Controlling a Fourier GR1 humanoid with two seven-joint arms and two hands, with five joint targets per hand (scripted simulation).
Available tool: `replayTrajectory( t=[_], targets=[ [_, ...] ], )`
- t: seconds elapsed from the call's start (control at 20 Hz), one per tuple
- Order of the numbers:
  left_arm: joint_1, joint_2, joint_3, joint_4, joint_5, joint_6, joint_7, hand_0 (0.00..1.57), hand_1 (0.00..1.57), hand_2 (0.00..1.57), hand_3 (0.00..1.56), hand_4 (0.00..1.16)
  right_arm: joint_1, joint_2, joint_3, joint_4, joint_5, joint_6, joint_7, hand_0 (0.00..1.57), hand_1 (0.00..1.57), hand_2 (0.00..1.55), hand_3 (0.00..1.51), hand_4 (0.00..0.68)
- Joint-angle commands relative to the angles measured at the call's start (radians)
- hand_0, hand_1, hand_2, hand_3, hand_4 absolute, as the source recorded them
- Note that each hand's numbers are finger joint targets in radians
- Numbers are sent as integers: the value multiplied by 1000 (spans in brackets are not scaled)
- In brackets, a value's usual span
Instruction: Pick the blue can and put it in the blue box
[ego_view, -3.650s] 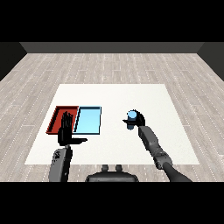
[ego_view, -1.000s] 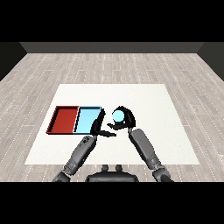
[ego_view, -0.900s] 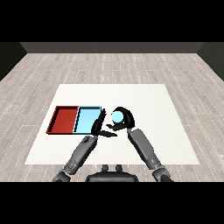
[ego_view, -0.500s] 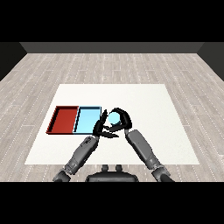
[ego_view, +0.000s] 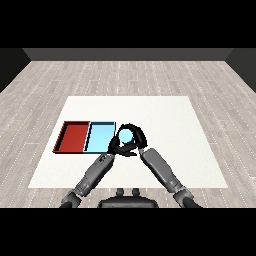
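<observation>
The blue can (ego_view: 125, 135) hangs just above the table, right beside the right edge of the light blue tray (ego_view: 97, 136). My right hand (ego_view: 138, 137) is curled round the can from above and from the right. My left hand (ego_view: 116, 146) lies against the can's lower left side, over the tray's right rim, its fingers stretched out beneath the can. The two hands meet at the can, and only its pale top shows between them. The red tray (ego_view: 74, 136) lies directly left of the blue one.
The white table (ego_view: 170, 115) spreads out behind and to the right of the hands. Both forearms come in from the bottom and converge near the middle. Grey wooden floor surrounds the table.
My right hand has carried the can left from the table's right-middle to the blue tray's edge. My left hand has swung right from over the red tray to meet the can.
</observation>
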Motion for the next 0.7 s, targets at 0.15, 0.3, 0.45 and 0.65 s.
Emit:
replayTrajectory(
  t=[0.15, 0.3, 0.45, 0.65],
  targets=[
    [7, 0, -40, 68, 44, -11, -122, 0, 0, 0, 0, 0, 49, 0, 143, -83, 41, -79, 34, 1391, 1391, 1437, 1387, 620],
    [2, 40, -62, 8, -105, 121, -41, 0, 0, 0, 0, 277, 17, 0, 102, 13, 3, -22, -47, 1253, 1253, 1411, 1396, 613],
    [-71, 7, -53, 70, -156, 173, 36, 412, 412, 563, 294, 571, -14, 0, 96, 57, -17, -2, -60, 1421, 1421, 1445, 1389, 604],
    [-48, 59, -85, 23, -215, 179, 61, 393, 393, 574, 88, 125, -35, 0, 179, 50, -65, -77, -73, 1478, 1478, 1473, 1400, 599]
  ],
)
